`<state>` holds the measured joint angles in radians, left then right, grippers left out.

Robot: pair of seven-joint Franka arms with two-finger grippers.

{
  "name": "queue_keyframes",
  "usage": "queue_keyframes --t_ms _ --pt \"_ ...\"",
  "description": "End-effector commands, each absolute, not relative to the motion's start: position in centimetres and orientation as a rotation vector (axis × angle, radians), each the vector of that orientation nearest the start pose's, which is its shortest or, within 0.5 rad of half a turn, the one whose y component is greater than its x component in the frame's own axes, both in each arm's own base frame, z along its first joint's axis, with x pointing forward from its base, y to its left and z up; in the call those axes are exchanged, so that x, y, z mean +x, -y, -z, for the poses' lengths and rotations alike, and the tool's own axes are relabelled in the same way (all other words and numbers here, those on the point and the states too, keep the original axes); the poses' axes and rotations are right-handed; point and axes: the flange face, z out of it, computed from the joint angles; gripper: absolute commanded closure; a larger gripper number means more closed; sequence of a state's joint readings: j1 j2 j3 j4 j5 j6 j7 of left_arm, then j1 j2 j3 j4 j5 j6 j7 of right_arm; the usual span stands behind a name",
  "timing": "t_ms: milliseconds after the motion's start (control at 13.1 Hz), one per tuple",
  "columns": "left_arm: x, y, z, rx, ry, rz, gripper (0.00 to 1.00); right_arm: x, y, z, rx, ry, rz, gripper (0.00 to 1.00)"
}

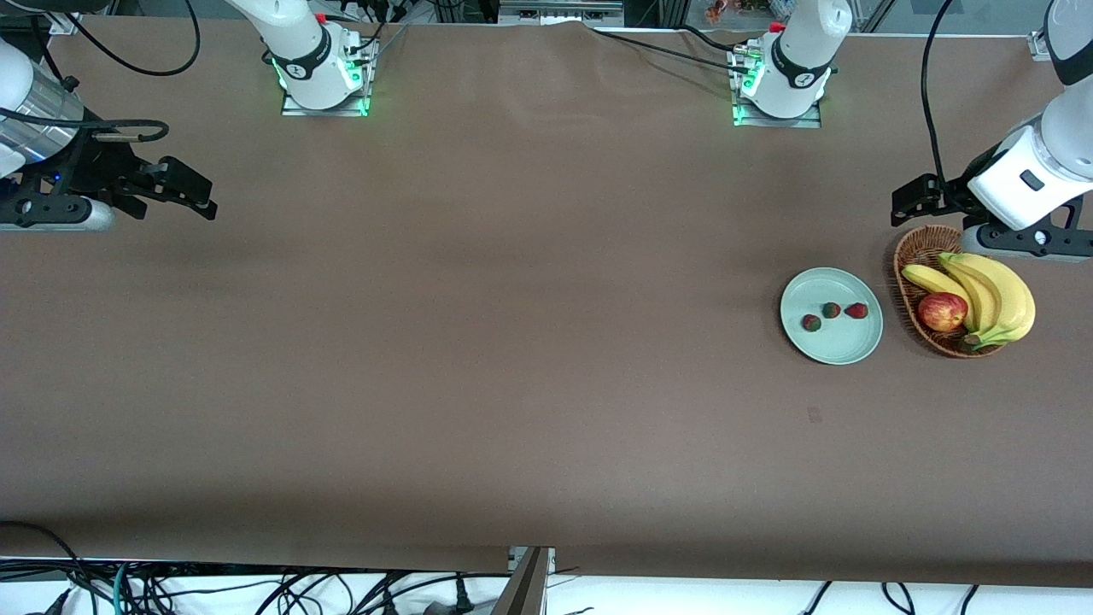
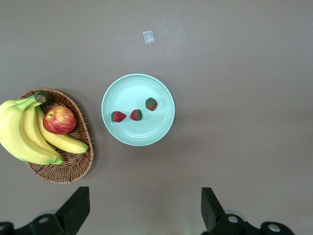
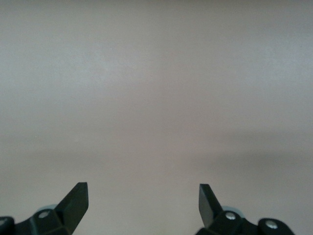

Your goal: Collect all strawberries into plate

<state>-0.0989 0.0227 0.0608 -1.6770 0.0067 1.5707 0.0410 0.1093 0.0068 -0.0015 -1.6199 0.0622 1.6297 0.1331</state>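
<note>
Task status, judged complete: three strawberries [image 1: 831,310] lying apart in a loose row on the plate [image 1: 832,348], none visible elsewhere on the desk [image 1: 478,342], nothing apparently left to collect. Materials: berries small, red, dimpled, with dark green leafy caps; plate round, shallow, smooth, pale mint-green, set toward the left arm's end of the desk just beside an oval brown wicker basket [image 1: 910,256] holding glossy yellow bananas [image 1: 995,295] and a red-yellow apple [image 1: 943,311]; desk covered in matte brown sheet. Left tool [image 2: 144,208] over bare desk near the basket, fingers wide apart, empty; right tool [image 3: 143,203] waiting over bare desk at the right arm's end, fingers likewise apart, empty.
</note>
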Motion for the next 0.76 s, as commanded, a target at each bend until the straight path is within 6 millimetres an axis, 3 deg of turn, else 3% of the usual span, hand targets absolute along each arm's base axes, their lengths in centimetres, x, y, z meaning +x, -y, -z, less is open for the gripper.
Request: queue_keyframes --t_ms 0,688 --pt "55.54 2.19 -56.61 -3.116 -0.156 -0.223 0.00 55.90 -6.38 -60.77 -3.091 -0.036 -0.011 0.00" --pt "55.61 2.24 -56.50 -3.136 -0.151 -0.229 0.00 55.90 -6.38 -60.77 -3.091 -0.036 -0.011 0.00"
